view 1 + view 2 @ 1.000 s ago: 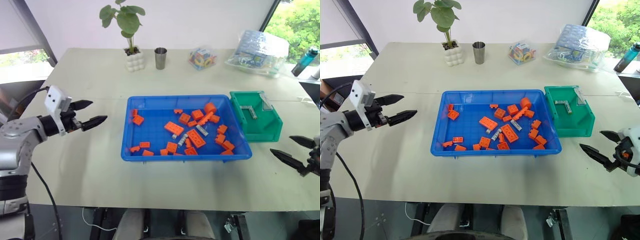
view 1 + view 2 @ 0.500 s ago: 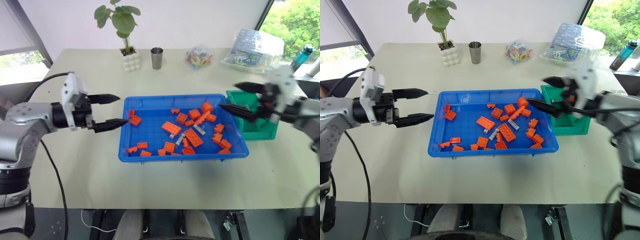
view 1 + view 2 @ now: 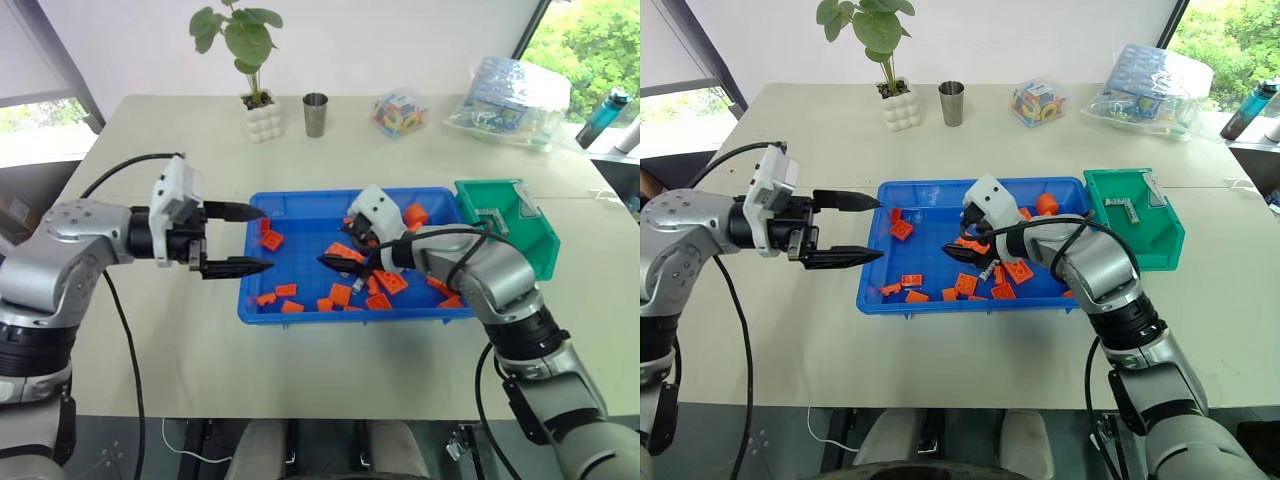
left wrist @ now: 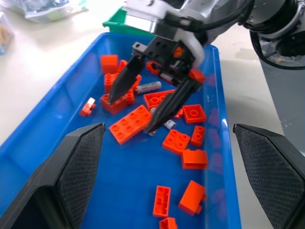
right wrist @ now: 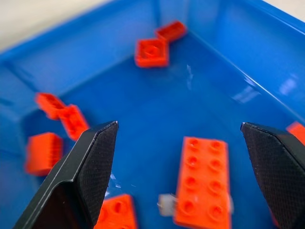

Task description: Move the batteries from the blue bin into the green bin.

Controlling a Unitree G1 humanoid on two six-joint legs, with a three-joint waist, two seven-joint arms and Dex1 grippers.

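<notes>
The blue bin sits mid-table, strewn with orange bricks. Two grey batteries lie among them, and the end of another peeks from under a long brick. My right gripper hangs open low inside the bin, above the bricks near its middle and holding nothing. My left gripper is open and empty, level at the bin's left rim and pointing across it. To the bin's right stands the green bin with two grey batteries lying in it.
Along the table's far edge stand a potted plant, a metal cup, a small bag of coloured toys and a large plastic bag. A bottle stands at the far right. Bare table lies in front of both bins.
My right arm swung from the table's right side, past the green bin, to over the middle of the blue bin. My left gripper moved right to the bin's left rim. Both stayed open.
</notes>
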